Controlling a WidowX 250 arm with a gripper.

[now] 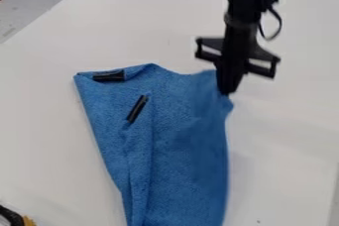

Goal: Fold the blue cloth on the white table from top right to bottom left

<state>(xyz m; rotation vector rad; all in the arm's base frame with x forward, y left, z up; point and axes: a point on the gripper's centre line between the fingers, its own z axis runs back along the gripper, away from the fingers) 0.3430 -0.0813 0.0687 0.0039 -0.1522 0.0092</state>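
The gripper (228, 90) hangs at the top right corner of the blue cloth (182, 141), its tip against the cloth's edge. From there the cloth spreads down and left over the white table (53, 136), running past the bottom edge of the view. Its left part is folded over in a long lengthwise crease. Two short black strips show on it, one at the top left corner and one slanting near the upper middle. Cloth hides the very tip of the gripper, and I cannot tell how its fingers stand.
A black and yellow object (15, 217) lies at the lower left corner. Black cables hang near the arm at the top. The table's edge runs slanting across the upper left, with grey floor beyond it.
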